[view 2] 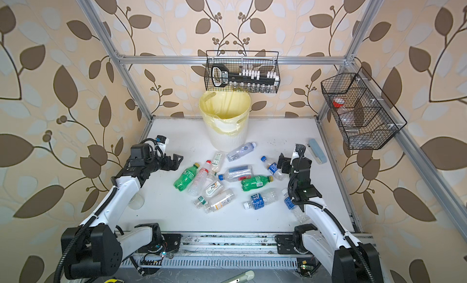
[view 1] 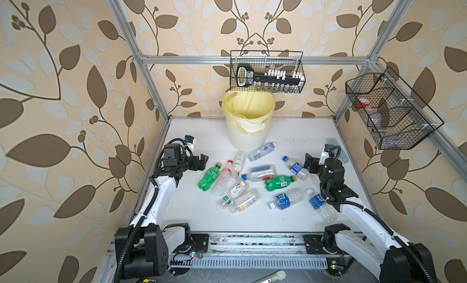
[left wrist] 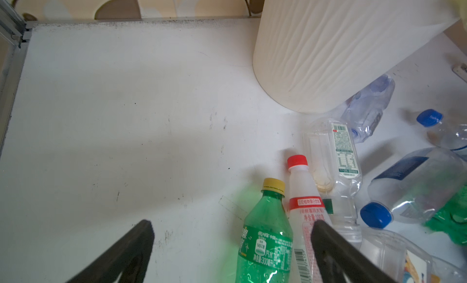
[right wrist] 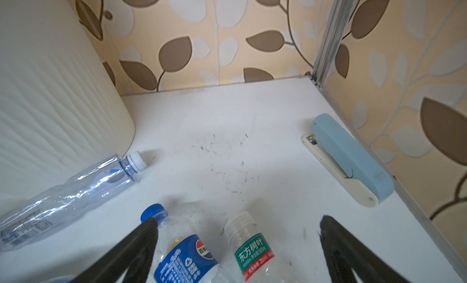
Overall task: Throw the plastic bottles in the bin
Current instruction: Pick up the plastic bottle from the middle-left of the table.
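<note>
Bin [view 1: 246, 140]: cream ribbed bucket standing upright at the back of the table [view 1: 202, 218], lined with a translucent yellow bag; inside I see only the liner.
Plastic bottles [view 1: 262, 173]: lying scattered on the table in front of the bin; a clear white-capped one [right wrist: 75, 190] lies at its foot.
Green bottle [left wrist: 265, 233]: yellow cap, left of the heap before the bin; its label carries Chinese print and "300".
Blue-label bottle [right wrist: 187, 254]: right of the bin; I read the Pepsi globe on it.
Capless bottle [right wrist: 252, 251]: the green label reads "东方树叶".
Back basket [view 1: 267, 72]: black wire, hung above the bin; holds a black-handled tool and white-capped vials, lettering too small for me to read.
Side basket [view 1: 389, 112]: black wire with compartments, right of the bin; a red-and-white item sits in one, and the rest I cannot make out.
Left fingers [left wrist: 126, 251]: spread wide, gripping nothing, beside the green bottle.
Right fingers [right wrist: 131, 251]: spread wide, gripping nothing, by the blue-label bottle.
</note>
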You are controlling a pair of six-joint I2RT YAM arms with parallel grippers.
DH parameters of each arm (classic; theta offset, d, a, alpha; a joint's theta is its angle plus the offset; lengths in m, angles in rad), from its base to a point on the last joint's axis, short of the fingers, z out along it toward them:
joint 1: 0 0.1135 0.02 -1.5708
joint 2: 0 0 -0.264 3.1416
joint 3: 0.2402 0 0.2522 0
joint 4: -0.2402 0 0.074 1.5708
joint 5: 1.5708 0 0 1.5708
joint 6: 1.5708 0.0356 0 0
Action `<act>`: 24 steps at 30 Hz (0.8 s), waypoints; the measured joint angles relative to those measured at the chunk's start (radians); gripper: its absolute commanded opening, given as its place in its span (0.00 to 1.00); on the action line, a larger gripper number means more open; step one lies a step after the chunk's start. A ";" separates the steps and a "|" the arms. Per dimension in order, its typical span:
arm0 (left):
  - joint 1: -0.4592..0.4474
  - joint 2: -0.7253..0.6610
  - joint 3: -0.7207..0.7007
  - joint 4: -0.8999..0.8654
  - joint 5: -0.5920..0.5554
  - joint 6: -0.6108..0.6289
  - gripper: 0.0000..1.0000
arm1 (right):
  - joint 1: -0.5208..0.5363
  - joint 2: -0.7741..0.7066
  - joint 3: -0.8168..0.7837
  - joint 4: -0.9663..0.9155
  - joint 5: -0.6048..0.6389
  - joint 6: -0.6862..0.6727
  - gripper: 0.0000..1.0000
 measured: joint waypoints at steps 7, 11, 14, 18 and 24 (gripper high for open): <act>0.013 0.008 0.000 -0.106 0.054 0.084 0.99 | 0.022 0.099 0.096 -0.161 -0.066 0.030 1.00; 0.013 0.010 0.000 -0.162 0.072 0.118 0.99 | 0.056 0.112 0.134 -0.217 -0.096 0.038 1.00; 0.013 0.010 0.000 -0.196 0.090 0.150 0.99 | 0.085 0.112 0.140 -0.239 -0.121 0.047 1.00; 0.013 0.028 0.000 -0.253 0.115 0.198 0.99 | 0.126 0.112 0.140 -0.275 -0.137 0.058 1.00; 0.013 0.075 0.000 -0.313 0.119 0.254 0.99 | 0.191 0.107 0.141 -0.322 -0.121 0.074 1.00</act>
